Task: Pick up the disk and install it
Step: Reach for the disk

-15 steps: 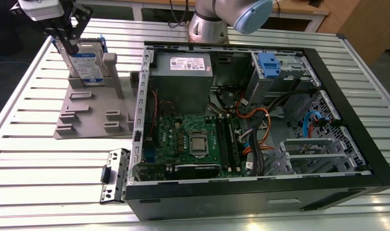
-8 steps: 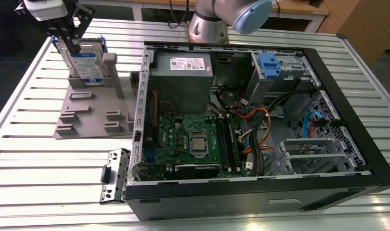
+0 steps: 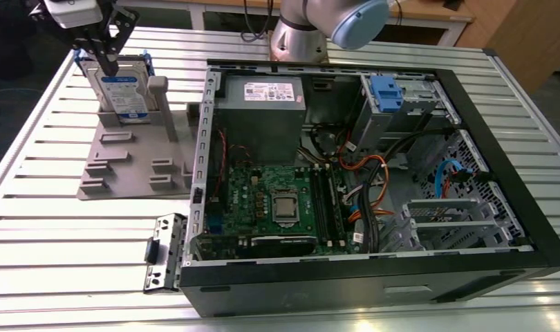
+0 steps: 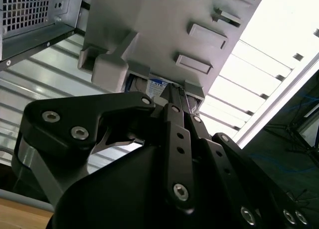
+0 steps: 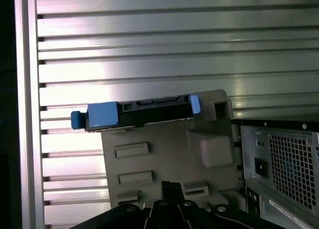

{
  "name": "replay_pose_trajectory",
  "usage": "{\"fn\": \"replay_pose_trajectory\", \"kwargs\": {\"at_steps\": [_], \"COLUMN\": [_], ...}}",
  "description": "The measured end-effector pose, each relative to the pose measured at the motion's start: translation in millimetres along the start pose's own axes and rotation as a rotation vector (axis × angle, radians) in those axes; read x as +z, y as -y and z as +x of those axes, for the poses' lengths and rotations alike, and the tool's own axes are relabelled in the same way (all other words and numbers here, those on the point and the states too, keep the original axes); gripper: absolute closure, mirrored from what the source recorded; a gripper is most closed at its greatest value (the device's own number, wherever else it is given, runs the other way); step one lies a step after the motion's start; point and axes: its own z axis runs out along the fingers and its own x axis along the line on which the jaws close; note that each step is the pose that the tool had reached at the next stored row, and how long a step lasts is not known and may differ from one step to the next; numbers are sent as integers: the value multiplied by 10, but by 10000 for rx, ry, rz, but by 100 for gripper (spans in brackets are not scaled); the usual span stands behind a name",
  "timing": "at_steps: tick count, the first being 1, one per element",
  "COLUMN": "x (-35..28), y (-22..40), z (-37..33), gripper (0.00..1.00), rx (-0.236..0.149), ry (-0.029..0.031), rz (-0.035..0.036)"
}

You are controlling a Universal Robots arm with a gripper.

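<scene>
At the exterior view's left, my pincer [image 3: 102, 57] hangs just above the disk [image 3: 123, 88]. In both wrist views its two fingers look pressed together, and they grasp nothing. The disk stands upright on its edge directly under my pincer, in a slot of the grey holder [image 3: 133, 162], with its blue carrier around it. It is not yet lifted. The holder lies on the desk [image 3: 50, 228], below my pincer.

Further from my pincer, toward the exterior view's right, is the open computer case [image 3: 372, 287]. Inside it, the grey power supply [image 3: 261, 117] is the part nearest to my pincer. The metal cage with the blue latch [image 3: 388, 90] is well apart from it, beyond the power supply.

I see some risks. If the clenched pincer goes down, I think it will strike the top edge of the disk instead of going around it, and may tip it in the slot. If I grasp only the plastic carrier, it can bend and the disk can slip. Near the cage, the case wall and the cables [image 3: 372, 176] are close, so a tilted disk can catch on them.
</scene>
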Motion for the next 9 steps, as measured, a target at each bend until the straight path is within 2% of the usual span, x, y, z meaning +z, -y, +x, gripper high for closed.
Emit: {"fn": "replay_pose_trajectory", "kwargs": {"at_steps": [9], "x": [39], "y": [-149], "z": [133], "gripper": [90], "rx": [-14], "ry": [-2], "rz": [4]}}
